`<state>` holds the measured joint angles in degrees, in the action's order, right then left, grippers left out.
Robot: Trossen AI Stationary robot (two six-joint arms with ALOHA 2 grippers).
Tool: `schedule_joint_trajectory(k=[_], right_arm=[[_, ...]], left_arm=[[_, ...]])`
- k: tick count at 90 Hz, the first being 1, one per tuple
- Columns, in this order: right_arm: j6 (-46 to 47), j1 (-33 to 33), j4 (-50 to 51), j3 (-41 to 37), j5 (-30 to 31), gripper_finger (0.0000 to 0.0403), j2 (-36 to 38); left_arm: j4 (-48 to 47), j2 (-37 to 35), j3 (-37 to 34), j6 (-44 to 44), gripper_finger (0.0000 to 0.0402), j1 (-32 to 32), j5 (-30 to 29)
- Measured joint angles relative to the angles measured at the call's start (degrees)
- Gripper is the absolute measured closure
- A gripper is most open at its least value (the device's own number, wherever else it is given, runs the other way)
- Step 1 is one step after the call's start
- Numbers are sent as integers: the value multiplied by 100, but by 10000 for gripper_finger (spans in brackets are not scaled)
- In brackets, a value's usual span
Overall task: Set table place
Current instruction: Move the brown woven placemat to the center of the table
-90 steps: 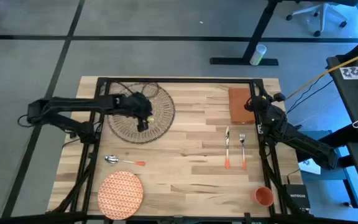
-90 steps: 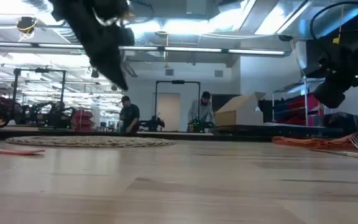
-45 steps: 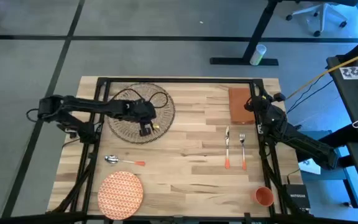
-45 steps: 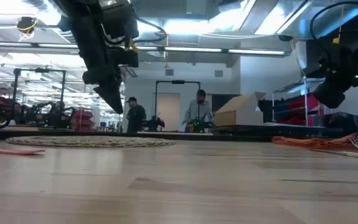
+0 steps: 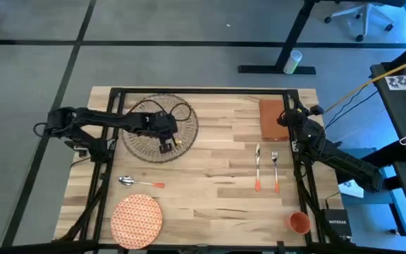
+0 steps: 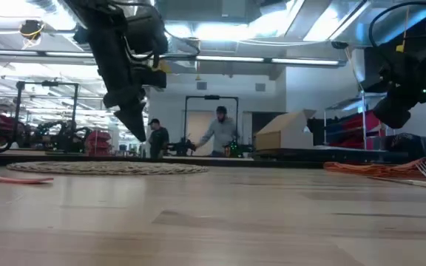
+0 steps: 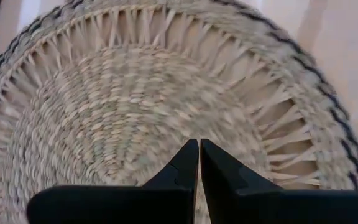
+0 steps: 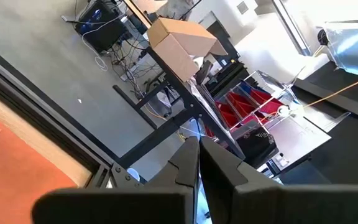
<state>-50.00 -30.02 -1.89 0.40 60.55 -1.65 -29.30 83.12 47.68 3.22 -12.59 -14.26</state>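
Woven placemat: flat on worktop
Left gripper: above placemat, fingers closed, empty
Right gripper: beside napkin, fingers closed, empty

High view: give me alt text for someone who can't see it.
Seen from above, the left gripper hangs over the round woven placemat at the far left of the wooden table. Nearer lie a spoon and orange plate; knife, fork, napkin and cup lie right, beside the right gripper.
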Motion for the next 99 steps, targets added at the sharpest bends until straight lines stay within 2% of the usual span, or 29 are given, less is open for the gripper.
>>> schedule_joint_trajectory(k=[40,67,83,91,99], right_arm=[[8,1,-8,0,0,402,0],[17,2,-15,1,-17,402,0],[20,2,-12,0,-29,402,0],[22,2,-33,2,-213,402,0],[24,2,-113,0,-664,402,0]], left_arm=[[134,132,0,-127,402,-192,7],[196,1093,20,-153,402,-383,6],[551,1442,33,-153,402,-424,6],[799,1476,24,-140,402,-378,23],[1090,1493,15,-65,402,-310,48]])
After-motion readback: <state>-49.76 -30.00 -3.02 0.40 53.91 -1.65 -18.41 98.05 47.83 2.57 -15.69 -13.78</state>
